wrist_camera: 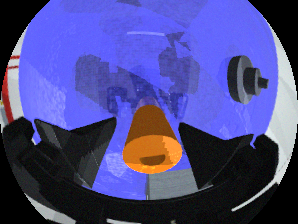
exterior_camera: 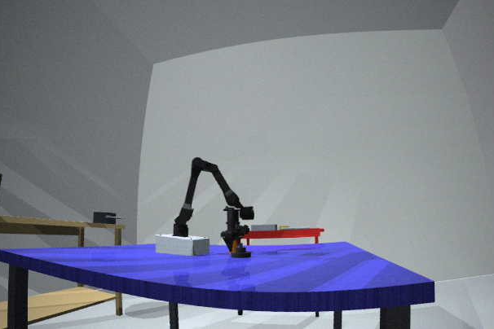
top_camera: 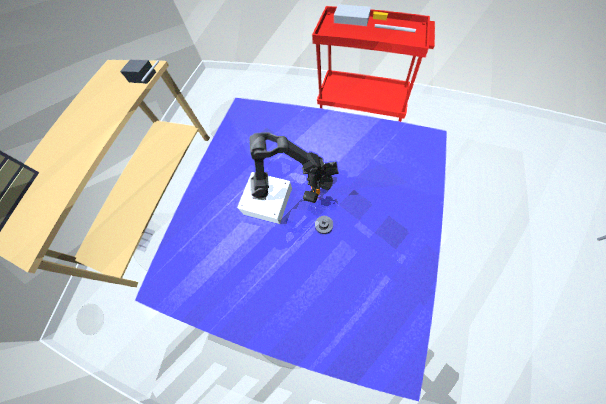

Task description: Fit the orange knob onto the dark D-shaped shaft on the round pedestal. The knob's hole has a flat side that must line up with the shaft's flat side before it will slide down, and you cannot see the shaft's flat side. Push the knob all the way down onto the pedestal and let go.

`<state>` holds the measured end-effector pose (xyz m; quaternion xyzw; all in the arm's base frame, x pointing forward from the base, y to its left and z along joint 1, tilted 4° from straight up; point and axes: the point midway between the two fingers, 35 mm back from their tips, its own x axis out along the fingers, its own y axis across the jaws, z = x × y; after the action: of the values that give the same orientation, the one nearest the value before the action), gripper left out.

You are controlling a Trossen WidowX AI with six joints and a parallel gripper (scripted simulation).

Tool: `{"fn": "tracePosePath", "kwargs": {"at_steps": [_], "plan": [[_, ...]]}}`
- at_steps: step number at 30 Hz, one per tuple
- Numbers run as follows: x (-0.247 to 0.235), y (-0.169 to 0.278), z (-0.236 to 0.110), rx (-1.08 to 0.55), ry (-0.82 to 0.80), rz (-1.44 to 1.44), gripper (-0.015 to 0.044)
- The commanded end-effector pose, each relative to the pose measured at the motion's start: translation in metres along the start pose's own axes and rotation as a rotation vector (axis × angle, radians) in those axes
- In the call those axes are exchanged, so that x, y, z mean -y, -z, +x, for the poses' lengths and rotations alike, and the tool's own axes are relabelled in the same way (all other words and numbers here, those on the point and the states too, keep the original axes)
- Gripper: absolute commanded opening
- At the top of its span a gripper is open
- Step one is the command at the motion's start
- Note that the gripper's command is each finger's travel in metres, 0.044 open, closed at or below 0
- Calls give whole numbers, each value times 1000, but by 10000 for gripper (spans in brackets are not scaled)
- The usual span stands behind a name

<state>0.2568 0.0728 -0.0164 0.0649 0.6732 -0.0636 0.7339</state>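
Observation:
The orange knob (top_camera: 318, 190) (exterior_camera: 234, 246) (wrist_camera: 152, 139) stands on the blue table (top_camera: 305, 300) (exterior_camera: 269, 277), its dark D-shaped hole showing at the near end in the wrist view. My gripper (top_camera: 315, 194) (exterior_camera: 233, 244) (wrist_camera: 148, 128) is lowered around it, with one dark finger on each side and the jaws still fairly wide. I see narrow gaps between the fingers and the knob. The round grey pedestal (top_camera: 324, 225) (exterior_camera: 240, 254) (wrist_camera: 241, 79) with its dark shaft (wrist_camera: 261, 83) stands a short way from the knob, bare.
The arm's white base block (top_camera: 272, 207) (exterior_camera: 182, 244) sits just left of the knob. A red cart (top_camera: 370, 45) (exterior_camera: 285, 233) stands beyond the table. A wooden bench (top_camera: 80, 150) (exterior_camera: 45, 225) stands to the left.

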Motion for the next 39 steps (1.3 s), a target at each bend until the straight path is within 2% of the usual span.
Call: {"fn": "tracePosePath", "kwargs": {"at_steps": [1,5,11,16,33,39], "plan": [[1,0,2,0,4,-3,282],[1,0,2,0,4,-3,177],[1,0,2,0,4,-3,137],[-1,-4,-14,0,4,-3,6],[0,-1,-134,0,3,-3,0],[1,-1,-139,0,4,-2,0]]}}
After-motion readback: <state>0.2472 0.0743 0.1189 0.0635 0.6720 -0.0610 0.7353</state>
